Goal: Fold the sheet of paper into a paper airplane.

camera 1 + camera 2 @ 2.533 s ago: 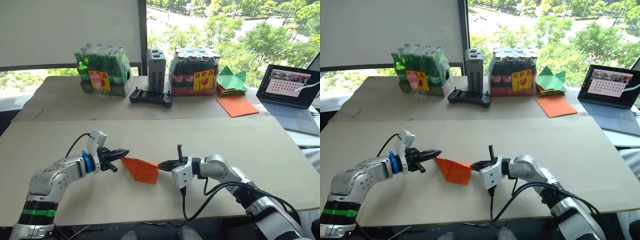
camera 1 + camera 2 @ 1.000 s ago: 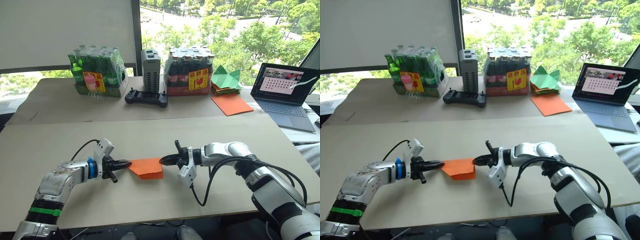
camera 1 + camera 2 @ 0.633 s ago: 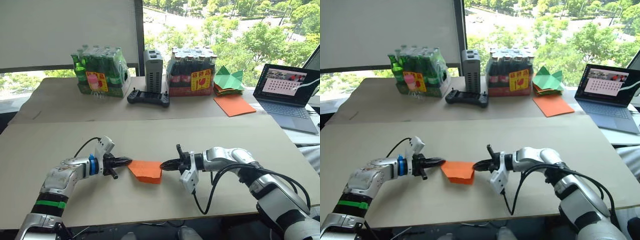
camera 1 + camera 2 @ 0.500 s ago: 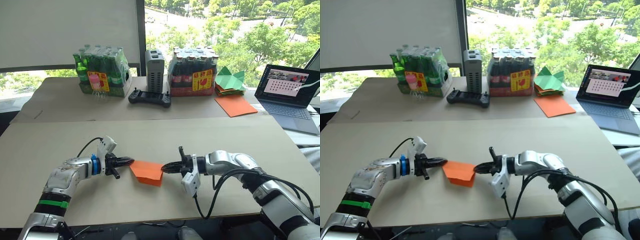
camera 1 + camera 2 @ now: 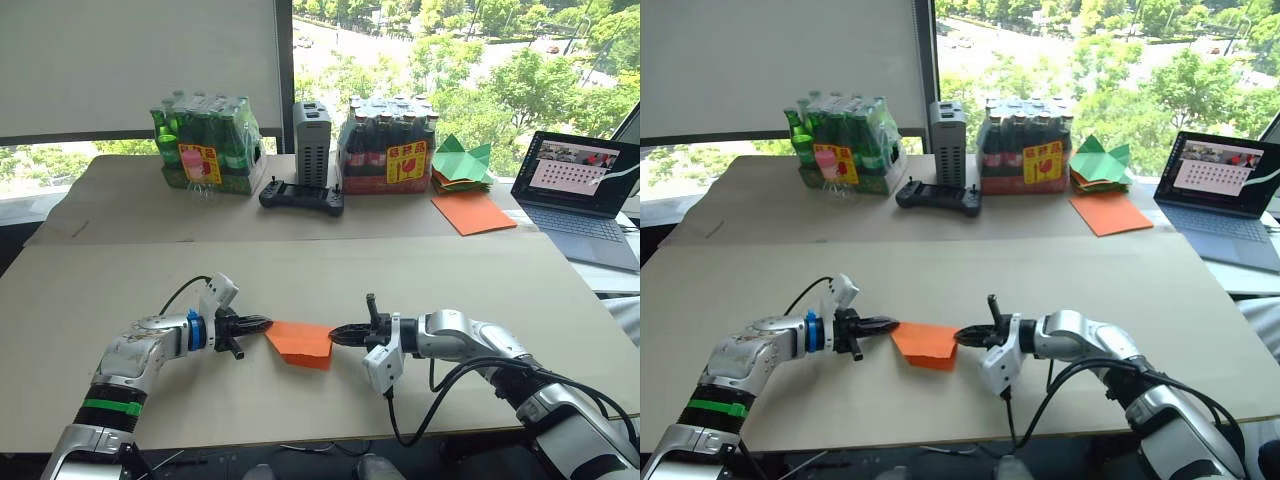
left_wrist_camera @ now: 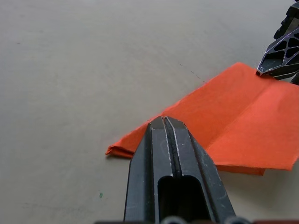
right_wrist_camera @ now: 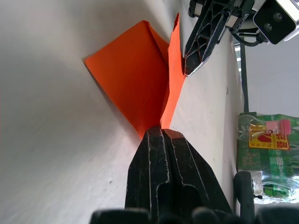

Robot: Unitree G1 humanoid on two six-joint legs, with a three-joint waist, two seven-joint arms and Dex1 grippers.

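Observation:
The sheet of paper (image 5: 300, 343) is bright orange and folded into a flat wedge. It lies on the near tan table (image 5: 450, 280) between my two grippers. My left gripper (image 5: 262, 323) is shut, its tip at the paper's left point. In the left wrist view its fingers (image 6: 154, 154) are pressed together on the paper's (image 6: 224, 116) edge. My right gripper (image 5: 335, 337) is shut on the opposite corner. The right wrist view shows one fold of the paper (image 7: 135, 79) standing up as a ridge between the two tips.
On the far table stand a green bottle pack (image 5: 205, 148), a grey device (image 5: 312, 128) and a dark bottle pack (image 5: 390, 145). A black controller (image 5: 302, 196) lies in front of them. Green paper shapes (image 5: 462, 160), a smooth orange sheet (image 5: 474, 211) and a laptop (image 5: 585, 180) are at the right.
2.5 s ago the paper was held tented up between the grippers; now it lies low and flatter. Since half a second ago the grippers have barely moved. The camera has shifted slightly.

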